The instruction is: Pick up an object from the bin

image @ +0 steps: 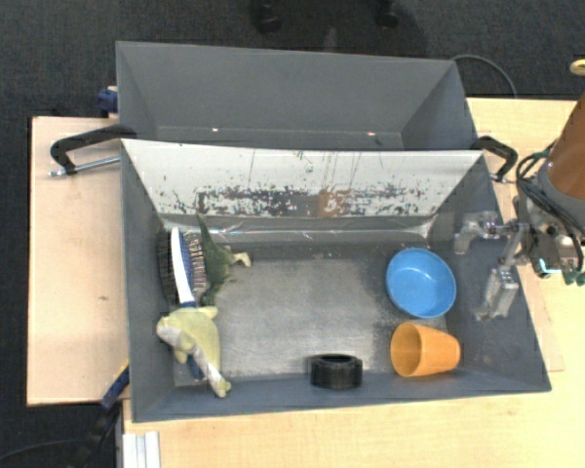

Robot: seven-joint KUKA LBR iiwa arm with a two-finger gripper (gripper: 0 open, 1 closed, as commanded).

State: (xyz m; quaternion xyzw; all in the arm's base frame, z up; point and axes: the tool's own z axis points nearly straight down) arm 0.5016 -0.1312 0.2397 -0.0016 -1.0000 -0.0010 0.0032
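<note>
Pincer poised over the grey bin's sloping right wall, released or clenched impossible to tell, just right of the blue bowl and near the orange cup lying on its side. Likely to scrape that wall on the way down, or to nudge the bowl's smooth rim and skid it off instead of catching it.

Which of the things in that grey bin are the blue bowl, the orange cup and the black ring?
blue bowl [421, 283]: camera view, on the bowl's inner hollow.
orange cup [433, 350]: camera view, on the cup's outer side wall.
black ring [334, 379]: camera view, on the ring's near outer wall.
</note>
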